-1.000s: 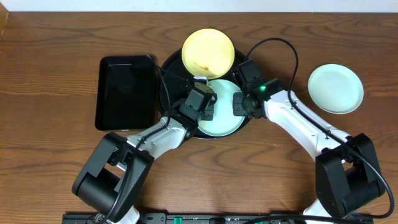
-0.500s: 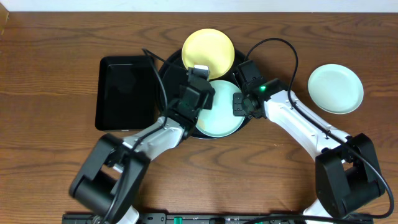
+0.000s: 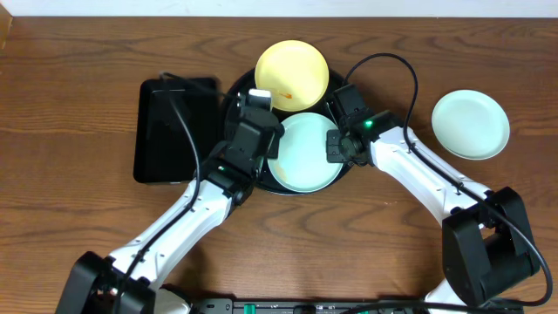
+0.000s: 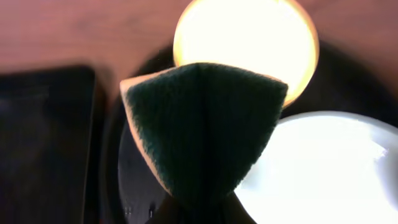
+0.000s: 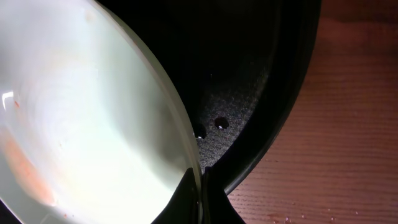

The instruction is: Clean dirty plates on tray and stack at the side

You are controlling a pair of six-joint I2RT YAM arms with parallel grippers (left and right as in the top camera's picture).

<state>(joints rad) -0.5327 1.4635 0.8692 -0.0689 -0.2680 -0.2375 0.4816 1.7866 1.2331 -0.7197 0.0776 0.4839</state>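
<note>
The right jaws are clenched on the rim of the mint plate (image 3: 301,155), lying in the tray (image 5: 273,81), evidently to steady it; the left jaws grasp a folded sponge (image 4: 202,124) above the tray's left side, near the yellow plate (image 3: 292,71). The tray wall crowds the pinched rim; open surface (image 3: 392,52) lies rightward, toward the other mint plate (image 3: 471,125).

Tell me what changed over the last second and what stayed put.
The left gripper, carrying the sponge, swung off the mint plate up and to the left, toward the yellow plate, uncovering the mint one. Nothing was grasped or released. The right gripper stays pinched on the mint plate's rim. The tray, the yellow plate and the side plate have not moved.
</note>
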